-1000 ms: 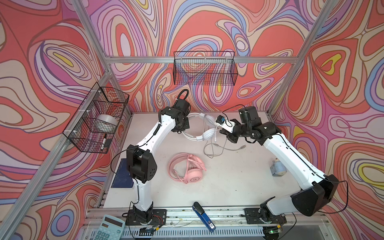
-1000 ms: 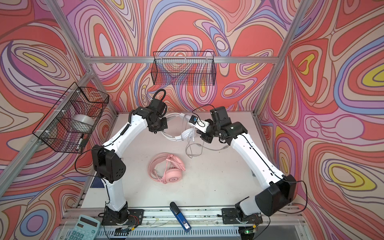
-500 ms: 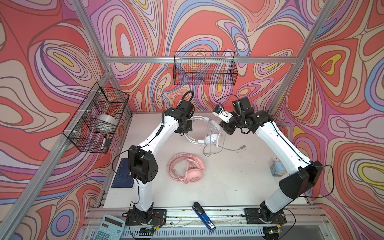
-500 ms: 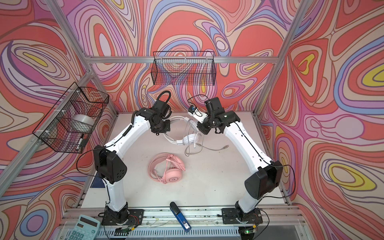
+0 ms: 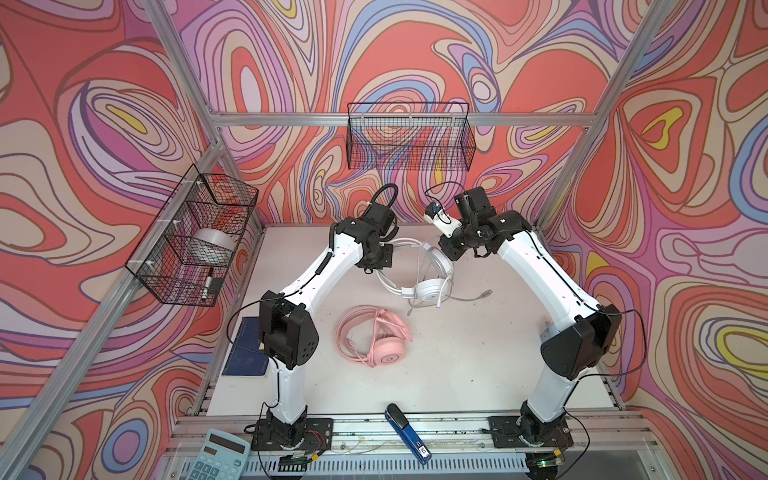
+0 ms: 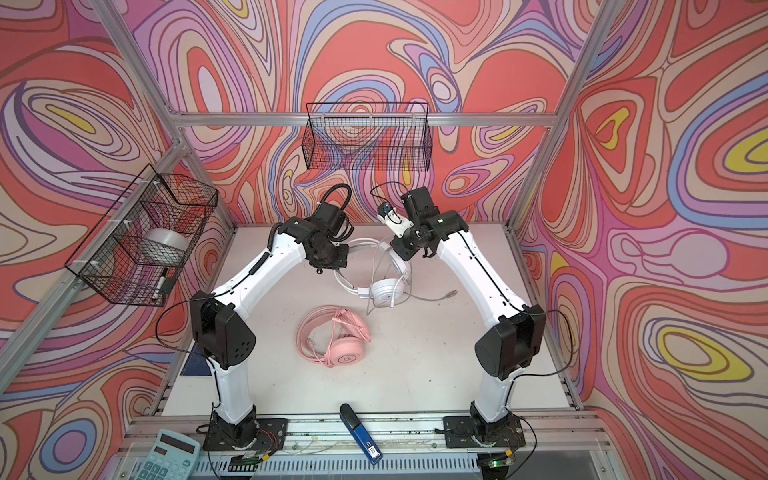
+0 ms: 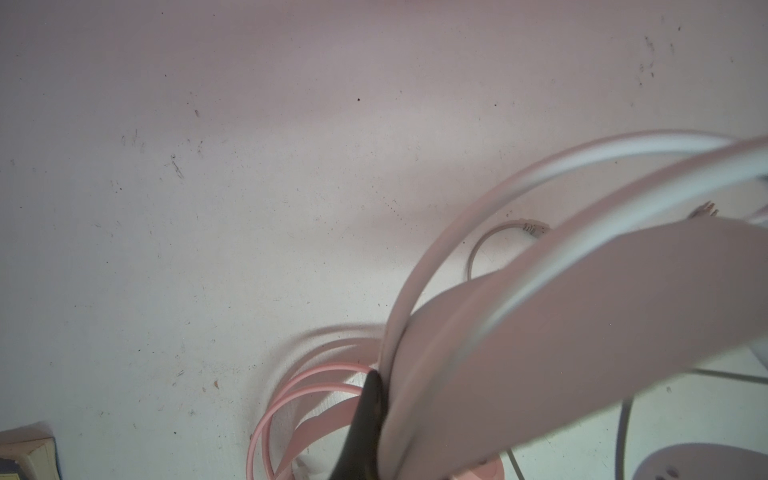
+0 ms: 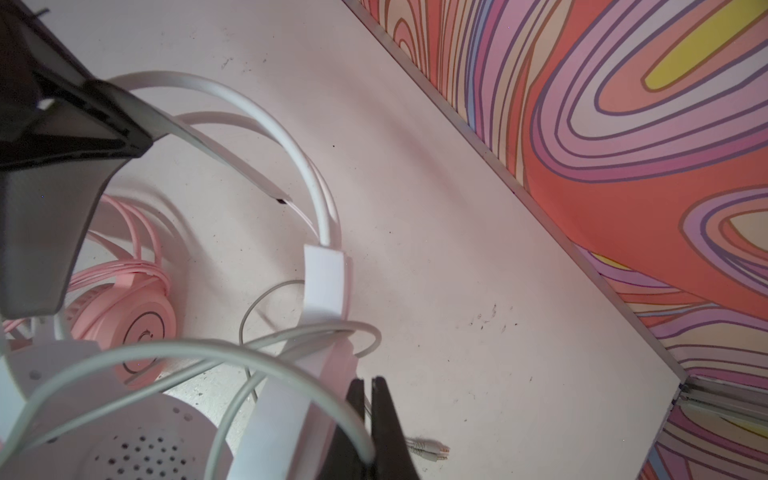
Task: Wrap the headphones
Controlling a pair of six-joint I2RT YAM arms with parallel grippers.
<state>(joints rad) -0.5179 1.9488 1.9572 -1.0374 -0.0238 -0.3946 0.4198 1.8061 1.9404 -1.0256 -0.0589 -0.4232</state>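
Observation:
The white headphones (image 5: 430, 289) (image 6: 386, 293) hang tilted at the back of the table. My left gripper (image 5: 380, 259) (image 6: 332, 259) is shut on their headband (image 7: 540, 332); one black finger (image 7: 365, 428) shows against it in the left wrist view. Beside the upper earcup, my right gripper (image 5: 451, 249) (image 6: 405, 251) (image 8: 369, 386) is shut on the grey cable (image 8: 291, 370). This cable loops loosely around the headset, and its plug (image 8: 428, 451) lies on the table. The pink headphones (image 5: 386, 355) (image 6: 347, 357) (image 8: 141, 324) lie flat mid-table with their cable coiled on them.
A wire basket (image 5: 409, 143) hangs on the back wall. Another wire basket (image 5: 191, 241) on the left holds a tape roll and a pen. A blue stapler-like object (image 5: 407, 432) and a calculator (image 5: 220, 457) lie at the front rail. A dark notebook (image 5: 245, 349) sits left.
My left gripper has carried the white headset a little rightward and nearer. My right arm's elbow has swung inward while its gripper kept hold of the cable. The pink headset has not moved.

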